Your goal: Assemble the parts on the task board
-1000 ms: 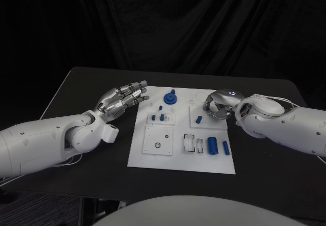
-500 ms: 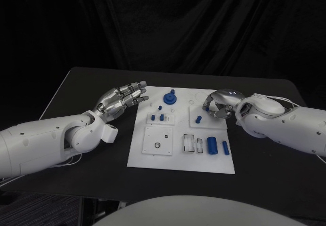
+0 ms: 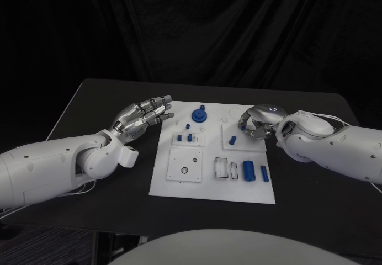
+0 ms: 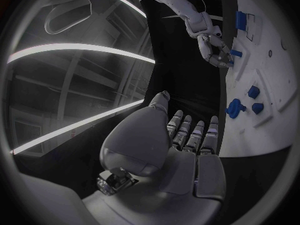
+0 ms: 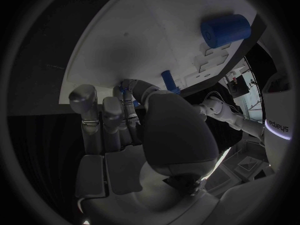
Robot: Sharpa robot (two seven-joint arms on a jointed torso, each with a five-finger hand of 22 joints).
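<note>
At centre frame on the black bench (image 3: 95, 99) lies the white rectangular task board (image 3: 213, 190), small blue plastic parts (image 3: 249, 169) scattered across it. Right hand (image 3: 256, 123) hovers curled over the board's upper right; whether it grasps anything I cannot tell. Left hand (image 3: 146, 115) hangs released, fingers spread, just beside the board's upper-left edge.

Right hand (image 3: 256, 125) curls over the task board (image 3: 213, 190), hiding any held part
</note>
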